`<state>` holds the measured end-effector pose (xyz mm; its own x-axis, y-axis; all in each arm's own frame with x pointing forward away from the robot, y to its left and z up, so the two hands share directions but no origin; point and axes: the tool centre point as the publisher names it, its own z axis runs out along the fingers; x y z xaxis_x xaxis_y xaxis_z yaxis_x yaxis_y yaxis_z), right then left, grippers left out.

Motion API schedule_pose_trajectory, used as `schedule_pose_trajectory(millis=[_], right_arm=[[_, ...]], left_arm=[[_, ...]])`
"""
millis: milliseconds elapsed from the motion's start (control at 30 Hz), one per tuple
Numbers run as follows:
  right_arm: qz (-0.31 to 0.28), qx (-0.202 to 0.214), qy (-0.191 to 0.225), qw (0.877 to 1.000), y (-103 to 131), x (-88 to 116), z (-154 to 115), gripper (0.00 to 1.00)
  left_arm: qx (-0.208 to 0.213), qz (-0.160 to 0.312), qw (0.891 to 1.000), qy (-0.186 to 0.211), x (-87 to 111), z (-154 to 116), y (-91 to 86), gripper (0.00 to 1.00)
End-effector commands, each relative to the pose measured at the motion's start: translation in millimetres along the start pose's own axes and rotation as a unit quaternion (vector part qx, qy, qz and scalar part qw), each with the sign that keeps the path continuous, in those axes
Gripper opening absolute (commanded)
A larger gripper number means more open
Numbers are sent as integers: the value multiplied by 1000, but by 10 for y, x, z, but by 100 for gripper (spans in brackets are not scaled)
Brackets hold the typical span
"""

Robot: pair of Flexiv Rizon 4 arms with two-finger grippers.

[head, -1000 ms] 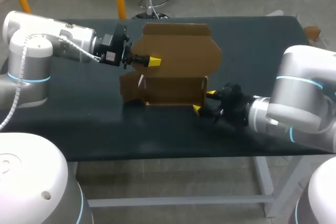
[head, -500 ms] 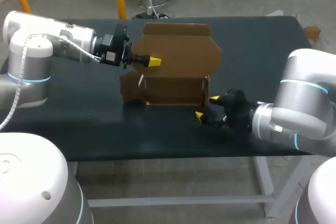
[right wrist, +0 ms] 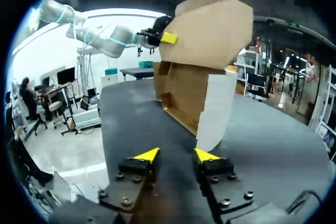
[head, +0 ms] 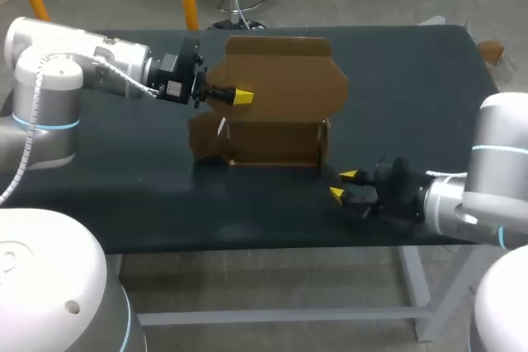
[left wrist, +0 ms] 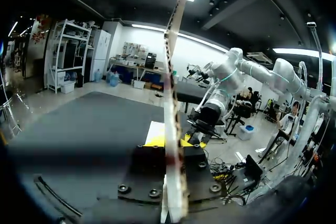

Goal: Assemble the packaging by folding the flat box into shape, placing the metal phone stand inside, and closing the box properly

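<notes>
A brown cardboard box (head: 276, 142) stands partly folded in the middle of the table, its tall lid panel (head: 285, 76) upright. My left gripper (head: 241, 96) is shut on the lid panel's left edge. In the left wrist view that panel (left wrist: 173, 103) runs edge-on between the yellow tips of the left gripper (left wrist: 174, 141). My right gripper (head: 341, 185) hovers low near the table's front edge, to the right of and clear of the box's front right corner. Its fingers stand apart with nothing between them. From the right gripper (right wrist: 176, 156) the box (right wrist: 199, 61) lies ahead, with a white side flap (right wrist: 215, 111) nearest.
The black table (head: 412, 80) stretches bare to the right of the box and along its front strip. Its front edge (head: 247, 245) runs just below my right gripper. A small white strip (head: 221, 127) shows inside the box's left side.
My right gripper has drawn back from the box's front right corner, rightward and toward the table's front edge, and its fingers have come closer together. The left arm and box have not moved.
</notes>
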<state>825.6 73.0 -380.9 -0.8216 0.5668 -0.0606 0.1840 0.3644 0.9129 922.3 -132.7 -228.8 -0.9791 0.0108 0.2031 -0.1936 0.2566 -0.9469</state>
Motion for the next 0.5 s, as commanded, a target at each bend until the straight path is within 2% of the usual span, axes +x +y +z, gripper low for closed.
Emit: schedule_pose_trajectory(millis=[33, 233, 500], right_arm=[[-2, -6, 49, 999, -9, -148, -346, 45], [-28, 10, 83, 996, -8, -395, -339, 45], [-70, 18, 146, 987, 54, -671, -61, 45]], left_arm=[[-1, 0, 1000, 1, -1, 14, 24, 0], [-1, 0, 1000, 1, -1, 14, 24, 0], [-1, 0, 1000, 1, -1, 14, 24, 0]])
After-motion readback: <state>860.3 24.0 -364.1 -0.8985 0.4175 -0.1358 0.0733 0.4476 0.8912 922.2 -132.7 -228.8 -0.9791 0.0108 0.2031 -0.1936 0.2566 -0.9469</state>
